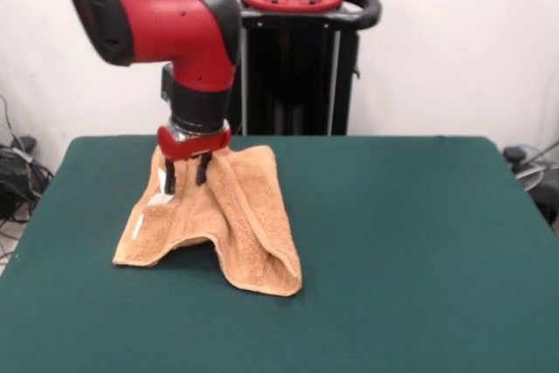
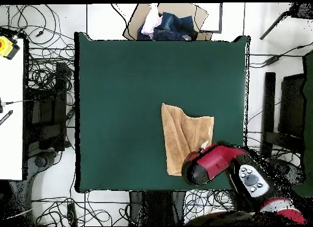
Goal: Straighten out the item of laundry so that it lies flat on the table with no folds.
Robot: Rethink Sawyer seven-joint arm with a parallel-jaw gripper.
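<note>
In the front view, the near part of the table (image 1: 393, 303) is bare green felt. Farther back, left of centre, lies the towel (image 1: 236, 224), orange-tan and rumpled. Its near edge reaches toward the camera in two lobes: a flatter one at the left and a thicker, folded one at the right, with a raised ridge running back from the right lobe toward the far edge. Between the lobes the near edge arches up off the felt. A small white tag (image 1: 160, 201) shows on the left part of the cloth, just below the gripper.

The gripper (image 1: 186, 174) stands over the towel's far left part, pointing straight down. Its two dark fingers (image 1: 202, 169) are fully open, with their tips at the cloth; they pinch no terry between them. Above them sits the red collar, then the black wrist and the red arm (image 1: 148, 19) bending in from the upper left. Behind the table stands the black pedestal (image 1: 297, 67) with its red top.

In the overhead view the towel (image 2: 183, 136) lies right of centre, close to the table edge nearest the robot's base, and the arm (image 2: 214, 163) covers its corner there. A box of cloths (image 2: 166, 24) sits beyond the far edge.
</note>
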